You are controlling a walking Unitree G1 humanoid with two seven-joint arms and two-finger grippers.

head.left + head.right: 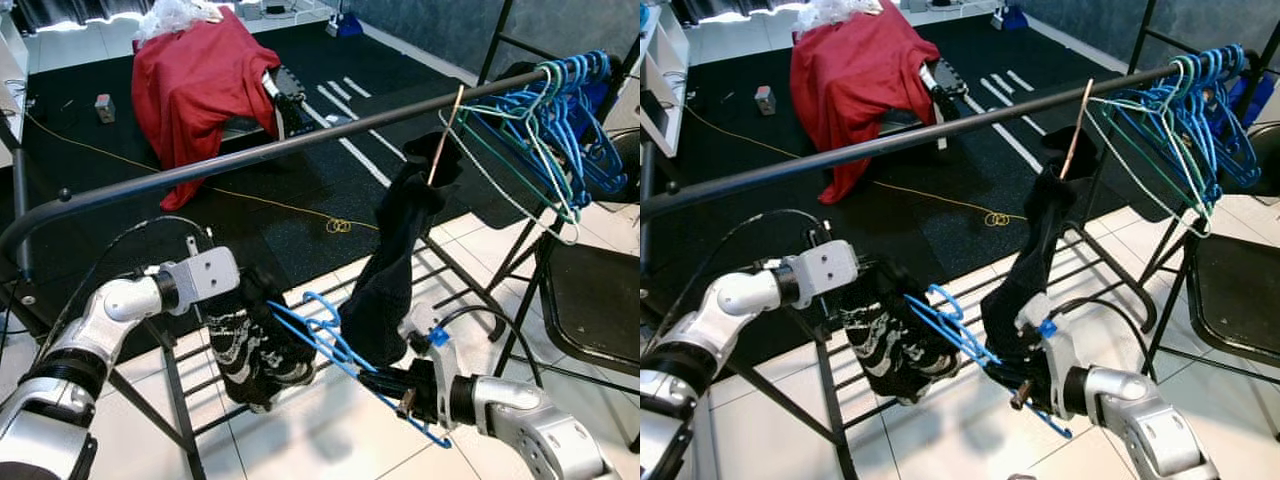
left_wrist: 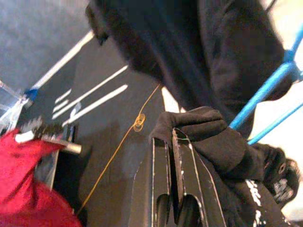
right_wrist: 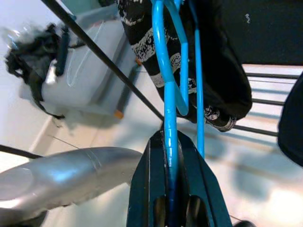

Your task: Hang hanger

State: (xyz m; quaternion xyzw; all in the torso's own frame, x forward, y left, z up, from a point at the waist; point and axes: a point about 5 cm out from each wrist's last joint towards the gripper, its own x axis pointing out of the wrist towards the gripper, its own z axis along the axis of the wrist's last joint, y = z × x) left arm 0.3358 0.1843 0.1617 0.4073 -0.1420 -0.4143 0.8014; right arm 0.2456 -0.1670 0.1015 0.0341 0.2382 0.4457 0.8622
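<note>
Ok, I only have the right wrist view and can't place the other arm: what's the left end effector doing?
Observer: The left end effector is shut on the black patterned garment, beside your blue hanger.
Operator: Where's the rail?
Observer: The rail runs above both arms.
Operator: Anything on it?
Observer: A plain black garment on a pinkish-orange hanger, and a bunch of blue hangers at its right end.

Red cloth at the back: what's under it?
The red cloth drapes over some dark framed object; a black part with white trim sticks out at its right side. Crumpled clear plastic sits on top. The rest is covered.
</note>
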